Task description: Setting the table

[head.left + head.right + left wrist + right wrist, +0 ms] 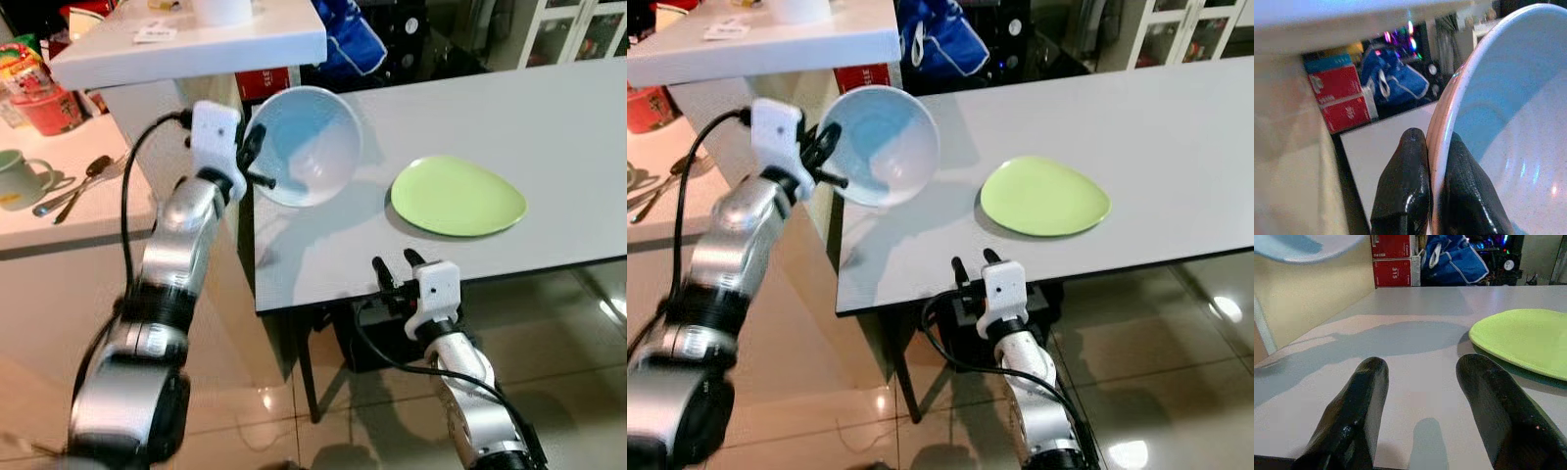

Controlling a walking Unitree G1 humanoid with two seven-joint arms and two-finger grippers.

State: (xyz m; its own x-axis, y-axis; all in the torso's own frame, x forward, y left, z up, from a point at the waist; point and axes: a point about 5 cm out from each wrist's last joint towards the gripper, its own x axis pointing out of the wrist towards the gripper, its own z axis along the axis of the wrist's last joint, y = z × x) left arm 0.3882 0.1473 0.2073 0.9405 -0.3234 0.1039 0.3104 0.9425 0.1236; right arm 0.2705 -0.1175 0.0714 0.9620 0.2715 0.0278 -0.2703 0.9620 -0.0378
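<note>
Bowl (306, 145) in pale blue hangs in the air above the left side of the grey table (549, 117), tilted so that its hollow faces forward and up. The left gripper (257, 157) holds it by the rim: in the left wrist view the two black fingers (1403, 188) are closed on the bowl's edge, one on the outside, one against the inner wall. The bowl casts a shadow on the tabletop beneath it and does not touch the surface.

To the robot's right of the bowl, a green plate (458, 195) lies flat on the table, apart from the bowl and well inside the front edge.

The right gripper (396, 271) sits low at the front edge of the table, in front of the plate and a little to its left. Its fingers (1359, 409) are spread apart with nothing between them, their tips just over the table edge, the plate lying ahead of them.

On the robot's left stands a white counter (88, 211) carrying a green mug (22, 178), some spoons (78, 184) and a red container (49, 106). A white shelf (196, 44) juts out above the counter. Behind the table a blue bag (936, 39) and a red box (1337, 98) sit in the dim background.
</note>
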